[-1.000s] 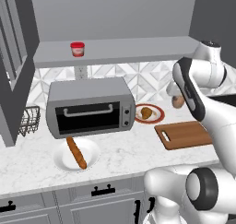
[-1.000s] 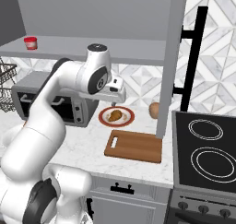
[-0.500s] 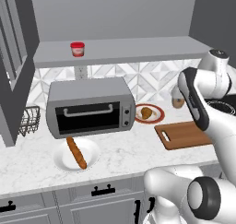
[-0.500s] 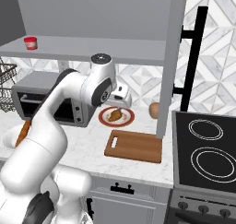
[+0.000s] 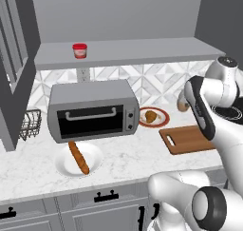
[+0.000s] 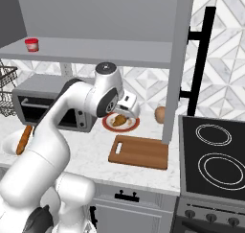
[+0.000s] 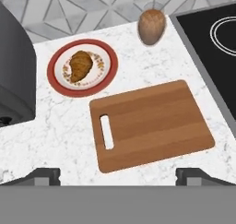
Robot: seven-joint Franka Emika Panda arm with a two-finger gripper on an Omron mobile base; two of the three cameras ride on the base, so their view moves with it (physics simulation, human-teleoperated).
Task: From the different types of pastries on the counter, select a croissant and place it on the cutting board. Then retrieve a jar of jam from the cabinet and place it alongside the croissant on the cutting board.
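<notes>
croissant (image 7: 80, 66) sits on the round red-rimmed plate (image 7: 55, 83), toward the back edge of the bench (image 7: 60, 135), just right of the toaster oven (image 5: 92, 112). same croissant seen from the left base (image 5: 151, 116) and right base (image 6: 120, 120) views. not yet touched.

cutting board (image 7: 150, 124) lies bare nearer the front edge, handle hole toward the oven side, close beside the plate but apart from it. a brown egg-like lump (image 7: 151, 26) rests by the back wall near the stove (image 7: 216, 38); cannot tell what it is.

baguette (image 5: 79, 157) lies on a white plate (image 5: 64, 166) at the front edge, in front of the oven, well apart from the croissant. jar of jam (image 5: 79, 50) stands upright on the cabinet shelf (image 5: 142, 52) above the oven, toward its left end.

change: over the last second the arm has swung further right and forward, the hand now hanging above the plate and board; things on the bench have not moved. judgement: this is the approach to the croissant, first step only begun; the jam step is all ahead.

gripper (image 7: 118, 174): jaws spread wide, nothing between them, tips at the two lower corners of the hand view. in the right base view the gripper (image 6: 128, 110) hangs over the plate.

writing: no brand, label or text readable anywhere; the jar's pale band is too small to read.
</notes>
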